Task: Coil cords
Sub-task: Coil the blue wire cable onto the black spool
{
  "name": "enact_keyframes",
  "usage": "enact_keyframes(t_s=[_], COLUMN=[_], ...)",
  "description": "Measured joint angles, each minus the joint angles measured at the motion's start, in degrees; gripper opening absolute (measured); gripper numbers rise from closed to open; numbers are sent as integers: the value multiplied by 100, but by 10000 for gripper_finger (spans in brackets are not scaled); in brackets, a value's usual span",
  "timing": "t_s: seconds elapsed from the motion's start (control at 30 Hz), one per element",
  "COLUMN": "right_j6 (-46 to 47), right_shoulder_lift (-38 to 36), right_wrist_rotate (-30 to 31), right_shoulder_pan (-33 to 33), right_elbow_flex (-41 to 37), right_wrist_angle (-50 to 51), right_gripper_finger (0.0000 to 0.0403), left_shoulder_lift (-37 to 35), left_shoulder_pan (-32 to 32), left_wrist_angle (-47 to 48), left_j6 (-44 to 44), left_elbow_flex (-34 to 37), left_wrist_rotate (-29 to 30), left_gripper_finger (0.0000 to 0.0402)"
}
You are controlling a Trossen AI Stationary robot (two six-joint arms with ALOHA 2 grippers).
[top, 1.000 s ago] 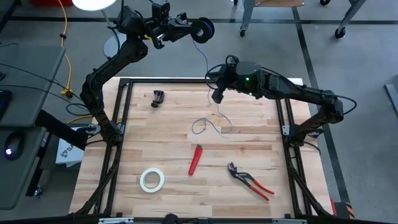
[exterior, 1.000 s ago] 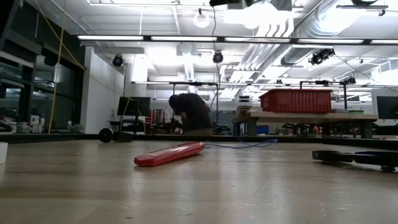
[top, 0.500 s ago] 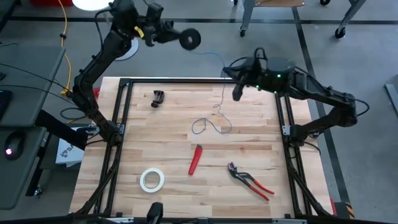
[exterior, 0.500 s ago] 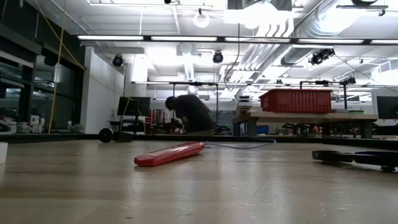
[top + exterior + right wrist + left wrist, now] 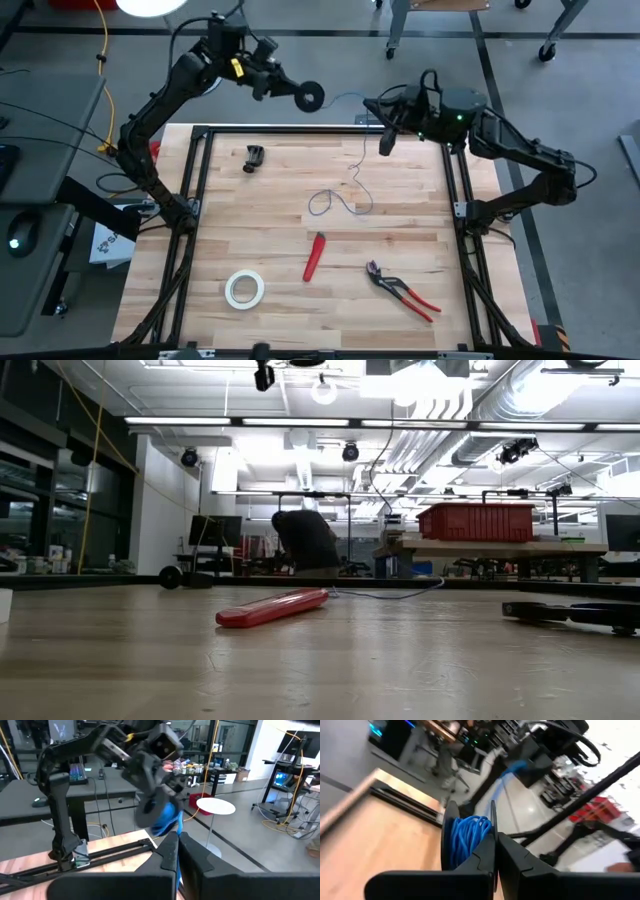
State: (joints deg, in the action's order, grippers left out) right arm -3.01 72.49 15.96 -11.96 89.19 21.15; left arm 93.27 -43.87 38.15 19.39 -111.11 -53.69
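The cord is a thin blue wire. Part of it is wound on a small black spool (image 5: 311,96), which hangs beyond the table's far edge with my left gripper (image 5: 290,92) shut on it. From the spool (image 5: 466,838) the wire runs to my right gripper (image 5: 386,146), which is shut on it high over the far right of the table. Below that gripper the wire drops to loose loops (image 5: 335,205) lying on the wood at mid-table. In the right wrist view the spool (image 5: 161,816) shows just beyond my right fingers. My left gripper pinches the rim of one spool flange (image 5: 493,826) between its two shut fingers, coming at it about level. The spool is lifted clear, its axis across the fingers, with the blue windings beside them. My right gripper pinches the wire (image 5: 178,824) between its two shut fingers, held about level. The wire runs on to the spool on one side. On the other it hangs slack down to the table.
On the wood lie a black clip (image 5: 254,157), a red-handled tool (image 5: 315,256), a white tape roll (image 5: 244,288) and red-handled pliers (image 5: 403,290). Black frame rails (image 5: 190,200) border the table. A yellow cable (image 5: 104,70) runs off-table at left. A person (image 5: 305,545) bends far behind.
My left gripper has come down toward the table's far edge with the spool and has tipped and rolled about. My right gripper has risen and gone toward the table's right edge, drawing the wire up with it. The loops on the wood have stayed where they were.
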Motion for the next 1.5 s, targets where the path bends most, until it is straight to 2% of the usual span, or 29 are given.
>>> enact_keyframes(t_s=[0.1,0.47,0.57,0.73,0.97,1.2,1.5], right_j6=[71,456,578,664,707,712,968], right_shoulder_lift=[0,65,134,257,258,386,798], right_wrist_rotate=[-125,-1031,-1335,-1735,-2161,-2234,-2409], right_shoulder_pan=[-128,-296,-292,-226,-185,-189,-147], right_elbow_flex=[0,0,0,0,0,2,0], right_wrist_angle=[-13,-446,-554,-601,-663,-966,-1537], right_gripper_finger=[0,0,0,0,0,0,0], left_shoulder_lift=[40,479,605,877,1007,1008,1008], left_shoulder_pan=[247,1200,1412,1665,1798,1827,1832], left_wrist_angle=[86,-69,-654,-2335,-4448,-5486,-6339], left_j6=[534,941,1280,2447,3902,4509,4494], left_elbow_flex=[0,3,4,4,4,4,4], left_wrist_rotate=[-44,-259,-490,-947,-1163,-906,-307], left_gripper_finger=[1,1,1,1,1,1,1])
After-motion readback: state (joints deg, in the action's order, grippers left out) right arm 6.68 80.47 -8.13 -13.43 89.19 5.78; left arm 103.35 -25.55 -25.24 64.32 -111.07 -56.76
